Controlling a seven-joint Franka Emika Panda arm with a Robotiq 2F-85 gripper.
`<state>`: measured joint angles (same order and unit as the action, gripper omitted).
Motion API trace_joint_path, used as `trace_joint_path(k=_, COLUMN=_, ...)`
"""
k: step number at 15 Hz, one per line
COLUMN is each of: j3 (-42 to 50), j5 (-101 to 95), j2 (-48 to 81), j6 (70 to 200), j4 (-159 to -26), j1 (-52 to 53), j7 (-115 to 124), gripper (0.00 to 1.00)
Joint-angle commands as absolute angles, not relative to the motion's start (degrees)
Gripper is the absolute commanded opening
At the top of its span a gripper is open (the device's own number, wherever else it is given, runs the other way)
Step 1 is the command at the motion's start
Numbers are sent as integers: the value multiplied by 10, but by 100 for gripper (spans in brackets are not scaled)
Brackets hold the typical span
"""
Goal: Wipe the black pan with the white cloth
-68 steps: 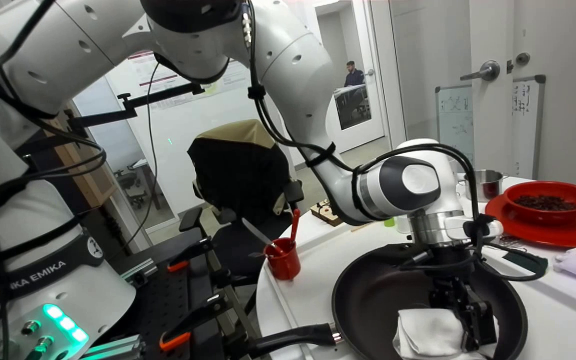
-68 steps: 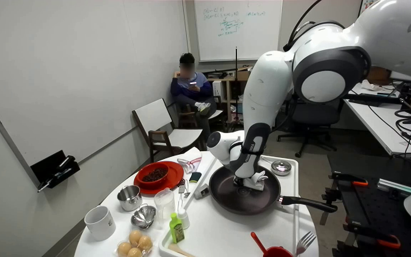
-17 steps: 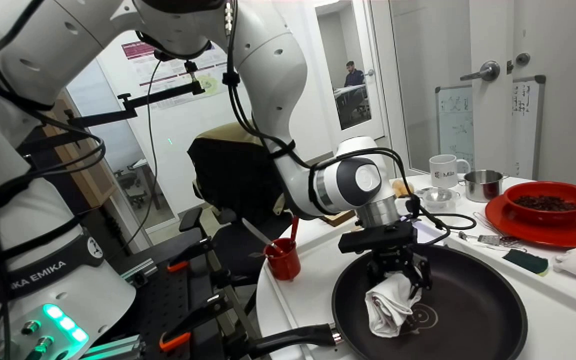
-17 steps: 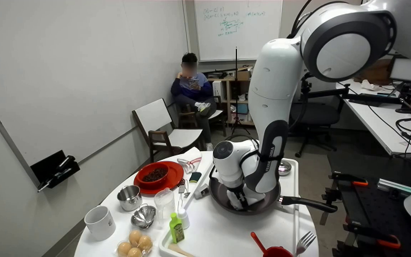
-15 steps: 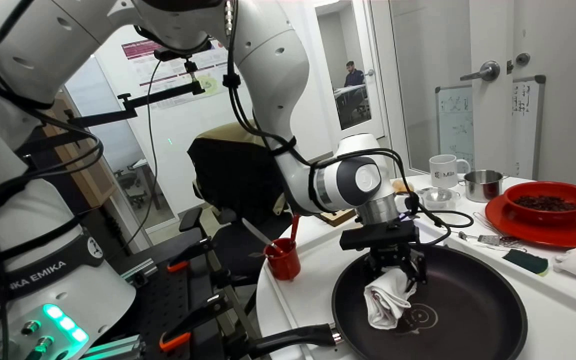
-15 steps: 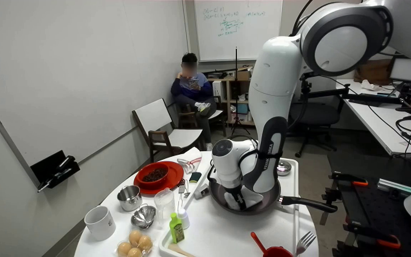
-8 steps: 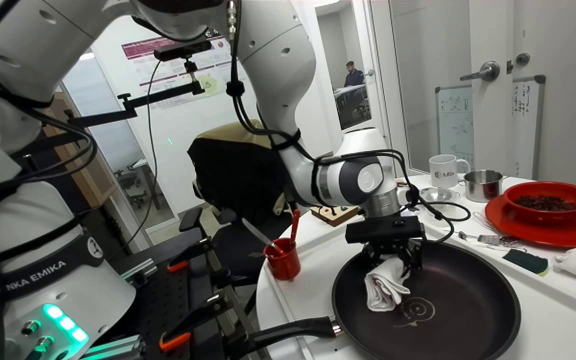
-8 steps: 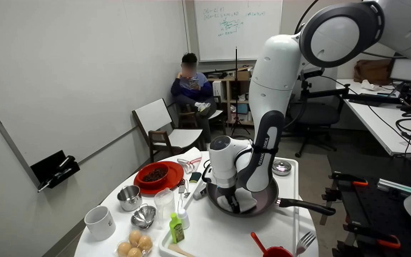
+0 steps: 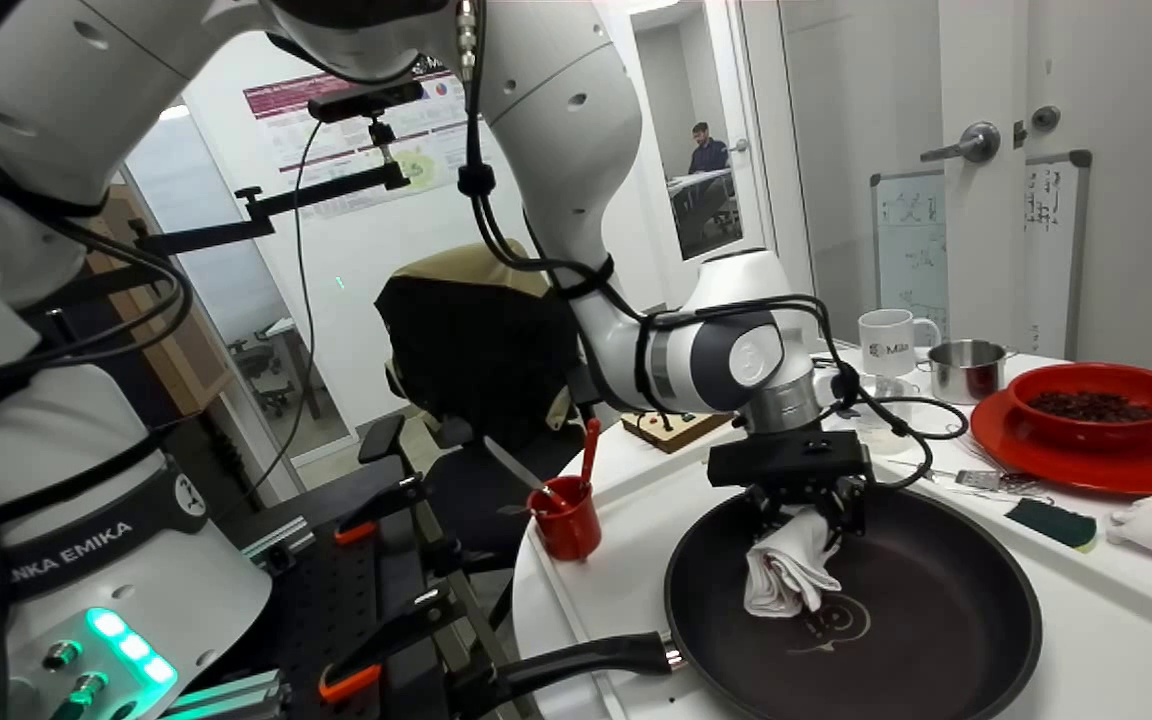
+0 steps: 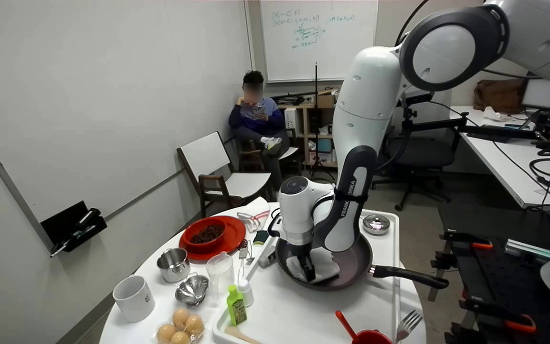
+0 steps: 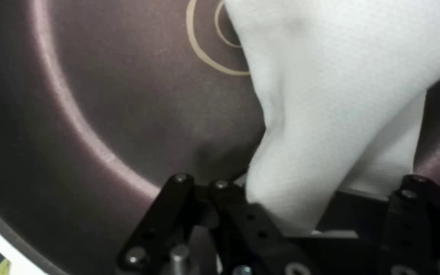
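Clamping a bunch of the white cloth, the gripper hangs inside the black pan in an exterior view, the cloth between the pale ring print and the far rim. Only a bunched end seems caught, so a hard drag could pull the folds loose, or tuck them under and let the gripper scrape the pan. The cloth is a soft, crumpled roll; the pan broad, matte and shallow. Its slim black handle juts past the edge of the tabletop, where a glossy red cup also stands.

In an exterior view, the pan sits on a smooth white tray; with no brace in sight, a sideways push could slide or turn it, swinging the handle toward the red cup or bumping the round, shiny metal piece by the tray's corner.

In the wrist view, a broad, finely woven fold with a grey smudge runs out between the gripper's dark sides. Whether it presses on the base I cannot tell; if it floats, strokes would clean little. The pan's side curves up with a satin, pinkish glare.
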<state>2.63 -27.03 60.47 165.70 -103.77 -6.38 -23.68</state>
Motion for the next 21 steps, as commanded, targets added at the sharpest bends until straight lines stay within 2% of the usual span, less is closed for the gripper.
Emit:
trace_joint_path(k=1, j3=38, j5=-255, j2=625, j6=1685, j4=-1010, j1=-64, j7=-235, gripper=5)
trace_joint_path(k=21, j3=198, j5=-242, j2=665, j6=1770, j4=-1005, j1=28, j7=-113, gripper=4)
